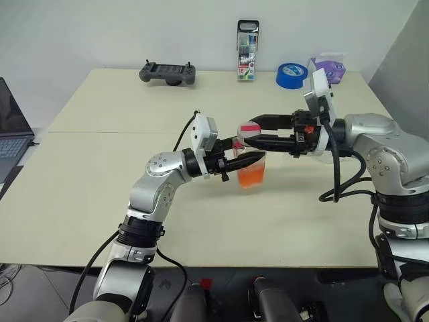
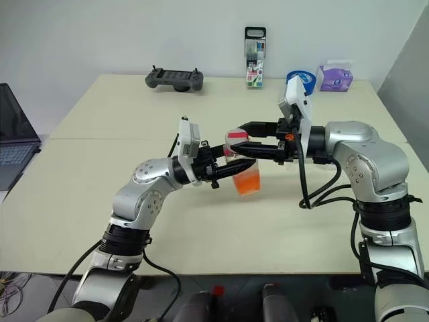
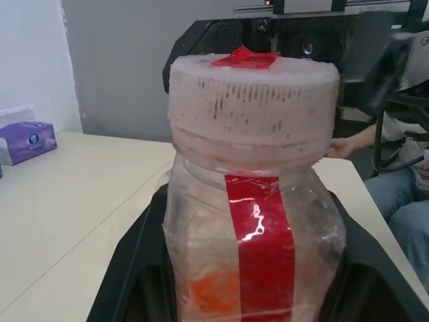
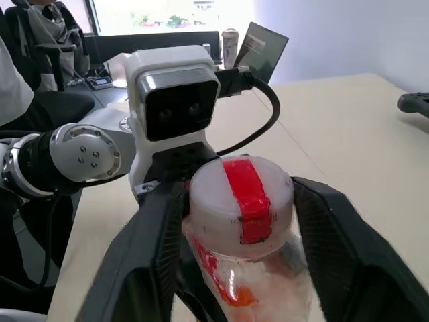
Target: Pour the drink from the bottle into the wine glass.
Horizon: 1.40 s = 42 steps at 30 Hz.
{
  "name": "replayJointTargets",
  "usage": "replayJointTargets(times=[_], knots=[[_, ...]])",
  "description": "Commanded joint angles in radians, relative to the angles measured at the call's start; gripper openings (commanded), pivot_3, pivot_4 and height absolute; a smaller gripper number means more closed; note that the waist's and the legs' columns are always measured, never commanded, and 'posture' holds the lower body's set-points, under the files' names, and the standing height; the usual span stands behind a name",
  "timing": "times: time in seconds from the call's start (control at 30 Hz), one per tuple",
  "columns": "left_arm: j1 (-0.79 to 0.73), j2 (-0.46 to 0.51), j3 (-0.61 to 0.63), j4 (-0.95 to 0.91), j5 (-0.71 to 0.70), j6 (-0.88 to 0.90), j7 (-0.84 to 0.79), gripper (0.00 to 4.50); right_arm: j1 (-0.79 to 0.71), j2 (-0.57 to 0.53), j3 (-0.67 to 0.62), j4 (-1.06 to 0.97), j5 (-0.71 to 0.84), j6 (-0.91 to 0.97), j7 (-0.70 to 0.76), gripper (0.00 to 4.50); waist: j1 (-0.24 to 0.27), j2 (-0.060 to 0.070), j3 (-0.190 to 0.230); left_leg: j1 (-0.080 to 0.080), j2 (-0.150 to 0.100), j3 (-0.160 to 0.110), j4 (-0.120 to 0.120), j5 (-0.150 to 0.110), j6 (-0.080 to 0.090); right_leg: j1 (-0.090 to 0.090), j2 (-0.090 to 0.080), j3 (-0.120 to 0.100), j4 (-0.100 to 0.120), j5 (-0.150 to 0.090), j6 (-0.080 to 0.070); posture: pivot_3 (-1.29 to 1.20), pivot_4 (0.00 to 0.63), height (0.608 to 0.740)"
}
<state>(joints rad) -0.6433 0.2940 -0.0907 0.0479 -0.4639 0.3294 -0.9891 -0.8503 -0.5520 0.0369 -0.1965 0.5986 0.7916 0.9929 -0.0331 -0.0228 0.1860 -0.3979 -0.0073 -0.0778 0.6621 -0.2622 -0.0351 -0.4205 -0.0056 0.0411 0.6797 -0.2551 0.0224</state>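
**Both end effectors meet at the bottle above the surface**

At the far left edge a laptop (image 1: 12, 131) sits partly on view beside the pale surface (image 1: 100, 194). Toward the back of the surface lies a dark handheld controller (image 1: 167, 72).

The left end effector (image 1: 249, 159) reaches in from the left, pointing to the right, and is clamped tight on the body of the bottle (image 3: 251, 221), its black fingers (image 3: 134, 268) pressing both sides of the clear plastic. The bottle is held up off the surface, roughly at the centre of the scene, with the orange drink (image 1: 252, 176) showing in its lower part. Its red label strip (image 3: 260, 241) runs up the side to the pale cap (image 4: 240, 194), which also carries a red strip across its top.

The right end effector (image 1: 258, 131) comes in from the right, pointing left, with its fingers (image 4: 342, 241) on either side of the cap; there seems to be a small gap between them and the cap, so whether they grip it I cannot tell.

Behind, near the back edge, a tall marker pack (image 1: 247, 41) stands upright, then a roll of blue tape (image 1: 291, 74), and a purple tissue pack (image 1: 330, 68) at the right.
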Motion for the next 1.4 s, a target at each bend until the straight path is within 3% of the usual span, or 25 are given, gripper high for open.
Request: replayJointTargets(times=[0.03, 0.1, 0.27, 0.43, 0.53, 0.7, 0.9, 1.4], knots=[[-0.019, -0.002, 0.008, 0.001, 0.0, 0.001, 0.008, 1.9, -0.033, 0.029, -0.009, -0.124, -0.029, -0.012, -0.127, 3.88, 0.002, 0.0, 0.0, 0.0, 0.0, 0.0, 0.0, 0.0, 0.0, 0.0, 0.0, 0.0, 0.0, 0.0, 0.0, 0.0, 0.15, 0.74], [-0.023, -0.005, 0.007, 0.01, 0.002, 0.0, 0.008, 1.9, -0.022, 0.031, -0.009, -0.173, -0.04, 0.011, -0.184, 4.5, 0.003, 0.0, 0.0, -0.001, 0.0, -0.002, 0.0, 0.0, 0.0, 0.0, 0.0, -0.002, 0.0, 0.0, 0.0, 0.0, 0.15, 0.74], [-0.032, -0.002, 0.001, 0.031, 0.011, -0.011, -0.008, 1.9, 0.032, 0.044, -0.013, -0.349, -0.073, 0.183, -0.431, 4.5, 0.005, 0.0, 0.0, -0.001, 0.0, -0.003, 0.0, 0.0, 0.0, 0.0, -0.004, -0.002, 0.0, 0.0, 0.0, 0.0, 0.15, 0.74], [-0.052, -0.005, 0.01, 0.059, 0.014, -0.015, -0.018, 1.9, 0.083, 0.191, -0.073, -0.533, -0.078, 0.409, -0.709, 4.5, 0.004, 0.0, 0.0, -0.001, 0.0, -0.003, 0.0, 0.0, 0.0, -0.001, -0.004, -0.001, 0.001, 0.0, 0.0, 0.0, 0.15, 0.74], [-0.059, -0.002, 0.013, 0.073, 0.016, -0.021, -0.026, 1.9, 0.081, 0.237, -0.076, -0.592, -0.091, 0.496, -0.795, 4.5, 0.004, 0.0, 0.0, -0.001, 0.0, -0.003, 0.0, 0.0, 0.0, -0.001, -0.004, -0.001, 0.001, 0.0, 0.0, 0.0, 0.15, 0.74], [-0.076, 0.002, 0.01, 0.116, 0.032, -0.051, -0.047, 1.9, 0.077, 0.418, -0.097, -0.69, -0.136, 0.674, -0.96, 4.5, 0.002, 0.0, 0.0, -0.001, 0.0, -0.002, -0.001, 0.0, 0.0, -0.001, -0.003, -0.001, 0.001, 0.0, 0.0, 0.0, 0.15, 0.74], [-0.087, -0.003, 0.007, 0.141, 0.057, -0.096, -0.056, 1.9, 0.07, 0.513, -0.085, -0.725, -0.195, 0.788, -1.035, 4.5, 0.002, 0.0, 0.0, -0.001, 0.0, -0.003, 0.0, 0.0, 0.0, -0.001, -0.003, -0.001, 0.001, 0.0, 0.0, 0.0, 0.15, 0.74], [-0.083, -0.012, -0.005, 0.161, 0.087, -0.146, -0.063, 1.9, 0.069, 0.585, -0.018, -0.709, -0.304, 0.823, -1.081, 4.5, 0.0, 0.001, 0.0, -0.001, 0.0, -0.002, -0.001, 0.0, 0.0, -0.001, -0.002, -0.002, 0.001, 0.0, 0.0, 0.0, 0.15, 0.74]])
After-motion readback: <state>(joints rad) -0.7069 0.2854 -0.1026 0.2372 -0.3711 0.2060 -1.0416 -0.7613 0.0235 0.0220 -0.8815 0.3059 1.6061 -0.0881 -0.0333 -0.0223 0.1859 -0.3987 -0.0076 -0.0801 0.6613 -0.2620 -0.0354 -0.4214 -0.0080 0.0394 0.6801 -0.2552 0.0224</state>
